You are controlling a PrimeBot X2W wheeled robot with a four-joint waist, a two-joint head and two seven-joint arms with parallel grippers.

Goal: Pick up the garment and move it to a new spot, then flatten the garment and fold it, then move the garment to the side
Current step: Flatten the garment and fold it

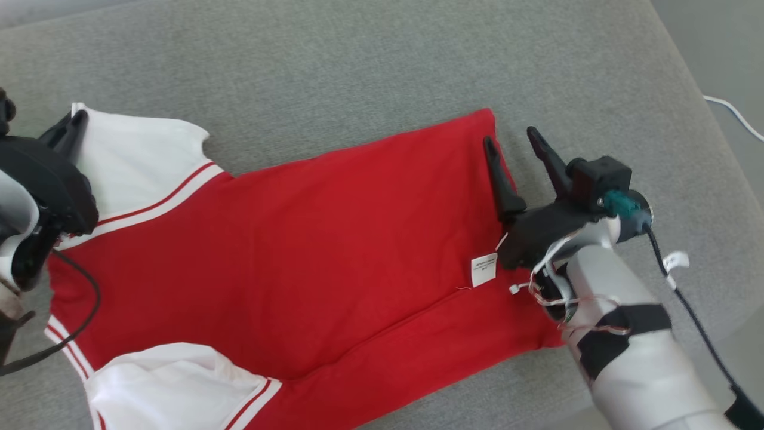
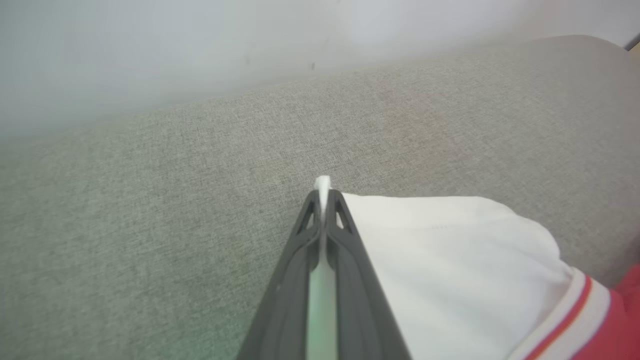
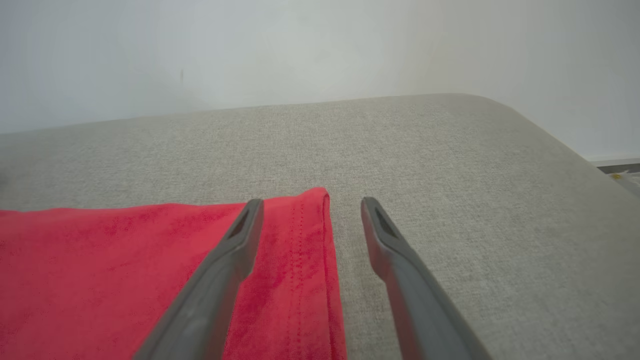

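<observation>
Garment (image 1: pixel 310 251): red body, white short sleeves, each sleeve joined to the red by red-and-white striped trim. It lies spread out on a grey cushion (image 1: pixel 334 65), shoulders toward the robot's left and hem toward its right, with a long crease running along the lower part of the body.

Left claw (image 1: pixel 74 122): jaws closed flat together on the outer edge of the far sleeve (image 1: pixel 137 155). In the left wrist view the left claw (image 2: pixel 323 200) has a thin strip of white cloth pinched between its fingers (image 2: pixel 345 235), and a small tip of cloth pokes out past them. The rest of that sleeve (image 2: pixel 450 260) lies on the cushion (image 2: pixel 150 200).

Near sleeve (image 1: pixel 173 382): lies loose at the lower left, nothing touching it.

Right claw (image 1: pixel 510 136): jaws wide apart, holding nothing, at the far corner of the hem. In the right wrist view the right claw (image 3: pixel 312 202) has one finger over the red cloth (image 3: pixel 100 260) just inside the stitched hem and the other over bare cushion (image 3: pixel 475 200) just beyond it. Cannot tell whether the fingers touch the fabric.

Writing: a white care label (image 1: pixel 483 270) sits on the red cloth just beside the right claw's base. It carries lines of dark print, too small to read. A small white tag (image 1: pixel 675 261) hangs on the black cable (image 1: pixel 695 322) along the right arm, and nothing on it is legible.
</observation>
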